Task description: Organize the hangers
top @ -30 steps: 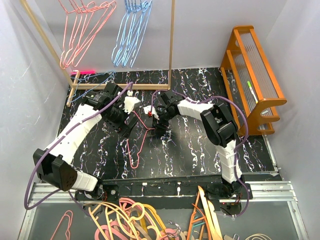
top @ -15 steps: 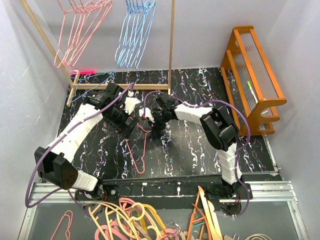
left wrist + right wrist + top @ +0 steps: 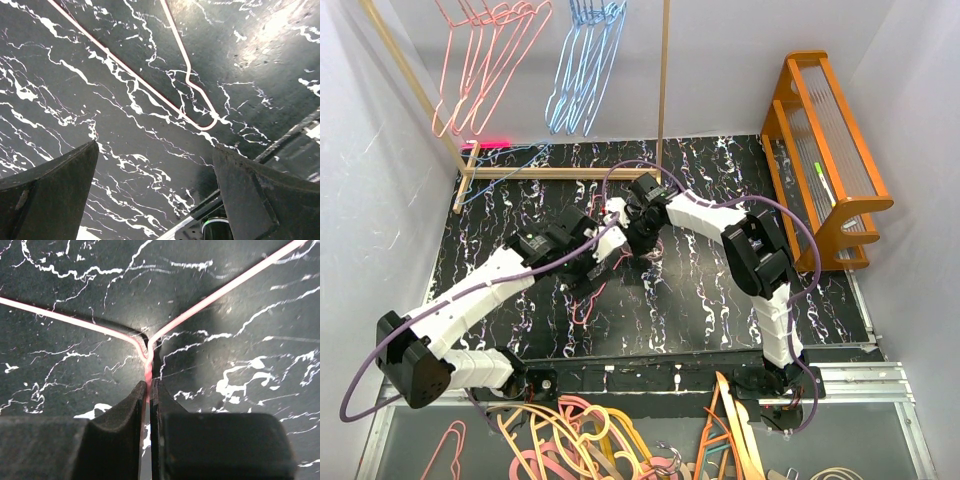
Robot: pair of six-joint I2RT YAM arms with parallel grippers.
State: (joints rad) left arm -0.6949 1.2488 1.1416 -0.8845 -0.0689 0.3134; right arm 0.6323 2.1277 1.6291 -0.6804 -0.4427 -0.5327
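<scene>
Since the earlier view the left fingers have shifted only a little, and the right fingers (image 3: 125, 407) have closed; they now pinch the twisted neck of the pink hanger (image 3: 148, 347), just below the fork of its two shoulders. The hanger lies flat near mid-counter, its body running toward the near edge; one looped corner rests just ahead of the left fingers (image 3: 55, 175), which stand wide apart, holding nothing and touching no wire. Handling, as judged: thin wire, light and springy, apt to slide on the smooth counter and to swivel about a single pinch; the doubled neck looks the stiffest hold, the shoulders would flex.
</scene>
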